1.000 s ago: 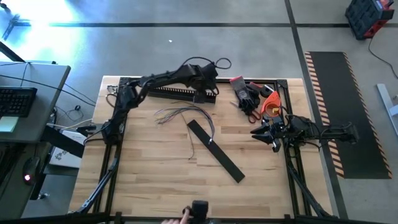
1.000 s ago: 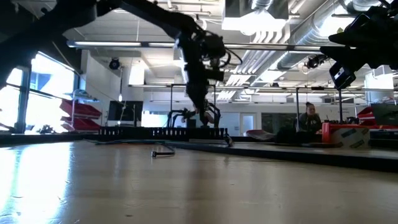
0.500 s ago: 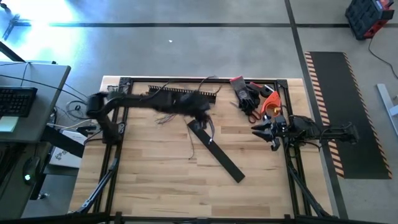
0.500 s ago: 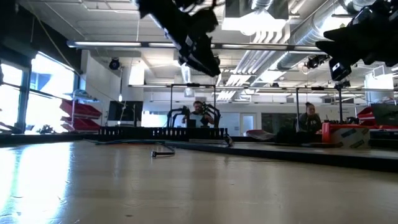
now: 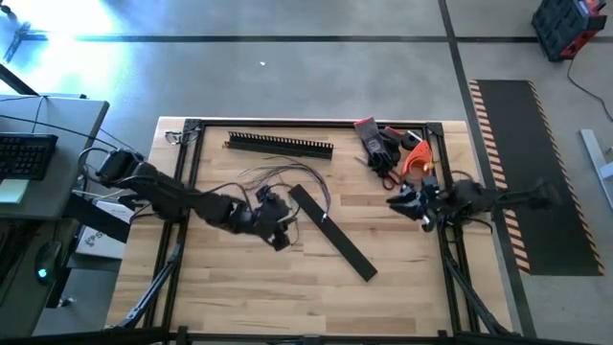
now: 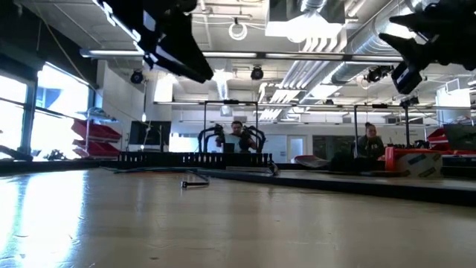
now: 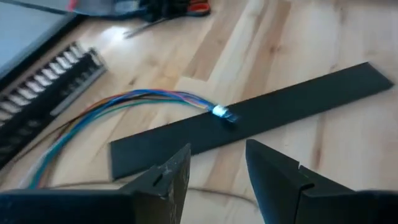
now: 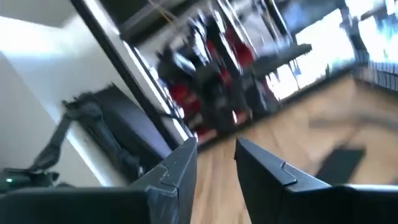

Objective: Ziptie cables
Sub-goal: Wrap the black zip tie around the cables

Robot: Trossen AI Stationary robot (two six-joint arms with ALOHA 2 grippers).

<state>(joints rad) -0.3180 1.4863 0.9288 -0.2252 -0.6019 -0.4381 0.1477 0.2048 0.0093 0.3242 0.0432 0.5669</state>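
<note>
The cables [image 5: 278, 175] are a loose bunch of thin wires lying on the table's far middle. In the left wrist view the cables [image 7: 124, 106] show coloured strands, and their bound tip [image 7: 221, 112] rests on the flat black strip [image 7: 261, 112]. That strip [image 5: 330, 230] lies slantwise at mid-table. My left gripper [image 5: 278, 218] hovers open just near-left of the strip's far end, its fingertips [image 7: 217, 158] short of the wires and touching nothing. My right gripper [image 5: 395, 202] is moving, open, near the table's right edge, holding nothing [image 8: 216, 152].
A long black comb-toothed duct [image 5: 278, 144] lies along the far edge. Dark gloves and an orange-handled tool [image 5: 395, 153] sit in the far right corner. A thin pale strand [image 7: 205, 194] lies on the wood beside the strip. People sit in the room behind [image 6: 370, 141].
My left arm has swung from above the duct at the far edge toward the near-left, ending over the wood beside the strip's far end. The cables, strip and duct have kept their places.
</note>
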